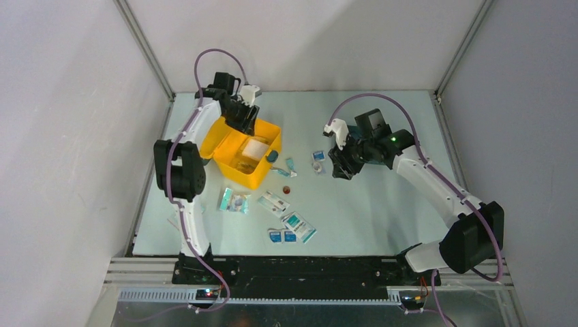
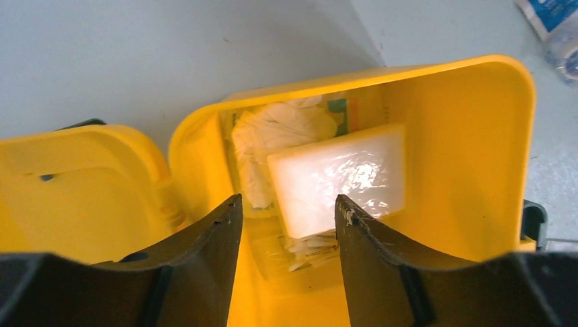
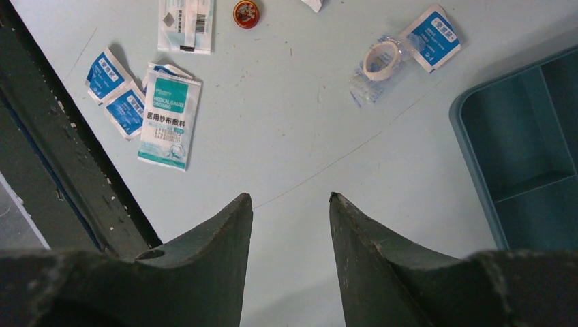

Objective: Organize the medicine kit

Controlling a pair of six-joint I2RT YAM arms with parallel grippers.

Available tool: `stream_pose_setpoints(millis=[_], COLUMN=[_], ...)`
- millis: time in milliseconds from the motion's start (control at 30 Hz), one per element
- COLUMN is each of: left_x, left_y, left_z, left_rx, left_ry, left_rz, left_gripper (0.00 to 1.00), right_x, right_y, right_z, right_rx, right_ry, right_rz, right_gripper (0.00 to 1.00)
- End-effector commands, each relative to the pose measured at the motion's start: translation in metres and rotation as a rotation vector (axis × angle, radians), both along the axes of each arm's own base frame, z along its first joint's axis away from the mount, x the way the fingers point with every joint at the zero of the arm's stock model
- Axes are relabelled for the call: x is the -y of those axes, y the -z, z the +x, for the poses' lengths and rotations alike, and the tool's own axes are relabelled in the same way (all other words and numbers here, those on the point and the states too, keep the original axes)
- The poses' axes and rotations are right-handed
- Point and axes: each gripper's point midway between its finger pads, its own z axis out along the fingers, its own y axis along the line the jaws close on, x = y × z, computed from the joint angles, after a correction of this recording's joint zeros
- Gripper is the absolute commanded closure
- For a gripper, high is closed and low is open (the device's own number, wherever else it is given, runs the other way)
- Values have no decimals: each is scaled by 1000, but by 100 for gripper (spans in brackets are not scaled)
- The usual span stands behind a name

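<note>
The medicine kit, a bright yellow box, stands open at the table's back left with its lid folded out to the left. Inside the medicine kit lie a white pad in clear wrap and crumpled white gauze. My left gripper hovers over the box's far edge; in the left wrist view the left gripper is open, with nothing between its fingers. My right gripper is at mid table; in the right wrist view the right gripper is open and empty above bare table.
Loose supplies lie in front of the box: a gauze packet, small blue sachets, a red round tin, a wrapped tape roll and another packet. A dark teal divided tray sits beside my right gripper.
</note>
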Motion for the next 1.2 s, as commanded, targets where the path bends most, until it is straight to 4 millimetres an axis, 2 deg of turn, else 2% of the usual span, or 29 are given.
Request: stream_pose_setpoints(millis=[0,200,233,333,367,400,433,467,500,533,567,600,633,667,700,800,867,933,967,1033,1100,1167], left_x=[-10,-28,-34,-48,-53,-61,-66,-76,-81,-89,-92,-106,-113,-127,-141,-138,-136,-136,-134,-126,-122,-126], left_y=[-62,-127,-141,-162,-167,-181,-170,-168,-168,-157,-156,-142,-140,-125,-119,-73,-46,-27,-24,-4,13,21], left_z=[11,-14,-24,-44,-56,-66,-73,-86,-88,-103,-105,-120,-122,-136,-141,-168,-187,-201,-201,-205,-206,-202], left_rx=[189,345,378,431,441,474,449,442,448,406,415,371,384,352,342,166,58,31,40,-4,-57,-53], left_ry=[-33,-87,-113,-185,-224,-285,-318,-406,-460,-573,-621,-733,-782,-875,-933,-983,-1049,-1099,-1086,-1064,-1053,-1055], left_rz=[41,80,92,100,97,85,89,60,29,-58,-117,-203,-248,-296,-313,-379,-426,-450,-461,-469,-469,-448], left_gripper=[41,40,40,39,39,38,37,35,34,33,30,27,21,17,13,14,20,27,32,36,36,37], right_x=[-1,-6,-8,-19,-23,-28,-31,-37,-42,-49,-54,-62,-66,-75,-78,-95,-101,-104,-105,-105,-105,-103], right_y=[-2,3,4,15,20,22,25,26,26,27,27,25,30,28,34,42,47,51,52,53,53,53], right_z=[2,9,9,11,10,10,11,8,9,5,5,3,1,-4,-7,-22,-28,-32,-33,-33,-32,-32], right_rx=[17,13,10,-13,-15,-6,-5,0,-3,-5,-11,-10,-26,-23,-35,-19,-3,7,11,9,10,13], right_ry=[-10,15,16,23,20,17,14,4,1,-16,-20,-36,-42,-64,-78,-143,-175,-191,-196,-198,-200,-201], right_rz=[-1,0,-1,-9,-29,-42,-49,-55,-52,-48,-45,-40,-50,-52,-68,-109,-138,-158,-166,-177,-184,-190], right_gripper=[50,49,49,49,49,49,49,48,48,48,48,48,48,48,48,48,48,48,48,48,48,48])
